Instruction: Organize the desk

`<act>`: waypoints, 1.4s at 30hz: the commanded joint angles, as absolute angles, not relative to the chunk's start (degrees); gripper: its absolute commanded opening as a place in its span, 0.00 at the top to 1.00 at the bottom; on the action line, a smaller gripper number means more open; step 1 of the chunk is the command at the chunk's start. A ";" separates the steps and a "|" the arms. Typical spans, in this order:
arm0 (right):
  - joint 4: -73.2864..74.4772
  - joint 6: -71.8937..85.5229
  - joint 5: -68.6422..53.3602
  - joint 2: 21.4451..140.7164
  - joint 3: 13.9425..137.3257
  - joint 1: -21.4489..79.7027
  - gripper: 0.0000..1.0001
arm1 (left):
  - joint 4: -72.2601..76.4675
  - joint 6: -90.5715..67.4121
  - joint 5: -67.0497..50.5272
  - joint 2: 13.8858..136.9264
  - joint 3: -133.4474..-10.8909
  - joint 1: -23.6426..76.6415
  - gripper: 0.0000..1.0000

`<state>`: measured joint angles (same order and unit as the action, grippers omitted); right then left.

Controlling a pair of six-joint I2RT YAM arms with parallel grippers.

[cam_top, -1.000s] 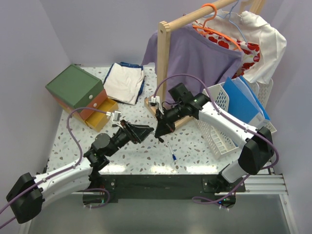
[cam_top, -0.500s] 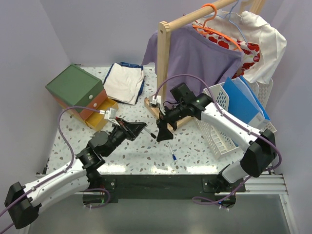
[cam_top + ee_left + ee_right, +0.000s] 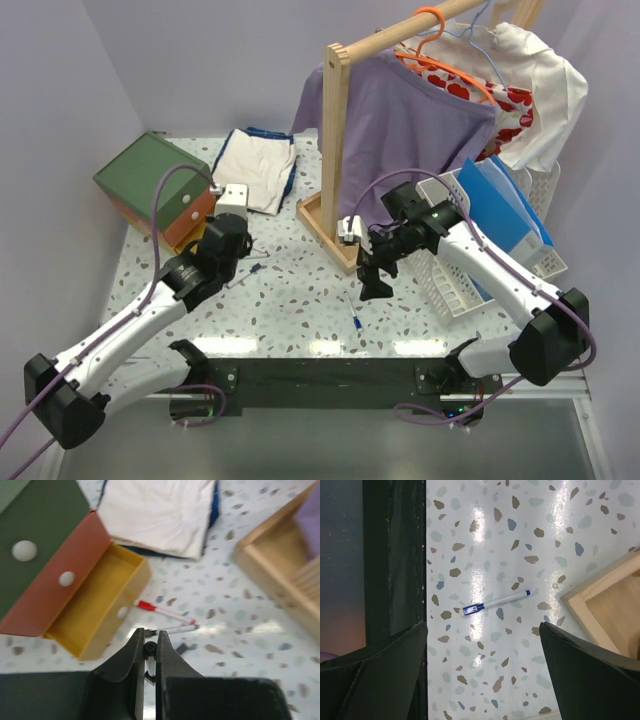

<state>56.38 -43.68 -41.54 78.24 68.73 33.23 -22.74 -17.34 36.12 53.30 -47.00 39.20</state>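
Left gripper (image 3: 149,641) clamped on a skinny pen (image 3: 150,649), right gripper (image 3: 482,630) hanging wide open with nothing in it.

The desk (image 3: 300,310) sits right under both tools. Heads up, it's a hard glossy top, so you don't grab it, you work on it, and I'd expect anything round to skid or roll. The pens are probably light and stiff, so pinch them mid-barrel with the jaws across. The blue-capped pen (image 3: 495,603) lies flat just below the right gripper's spread fingers, touching neither. A red-capped pen (image 3: 160,609) lies just ahead of the left gripper's tips, and the open yellow drawer (image 3: 95,605) is ahead and to its left. You only see the held pen end-on, so I can't tell how deep that grip is.
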 commanded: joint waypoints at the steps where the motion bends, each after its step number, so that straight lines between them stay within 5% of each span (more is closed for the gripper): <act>1: 56.87 -47.90 -44.82 75.15 66.89 31.47 0.01 | -22.34 -3.09 39.81 57.11 -48.60 31.40 1.00; 22: 58.18 -50.54 -46.32 75.67 66.10 31.29 0.01 | -11.60 12.49 38.41 78.30 -54.93 19.60 1.00; 29: 59.59 -52.47 -47.02 76.11 66.18 31.38 0.01 | -13.01 10.46 38.32 78.67 -55.55 19.42 0.55; 42: 60.03 -58.43 -48.95 76.64 63.02 31.38 0.01 | -18.72 2.64 23.49 62.70 -56.17 19.42 0.30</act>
<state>59.53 -54.15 -46.09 76.49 64.40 31.38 -18.59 6.52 31.46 71.96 -55.20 19.88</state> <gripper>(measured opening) 0.986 0.671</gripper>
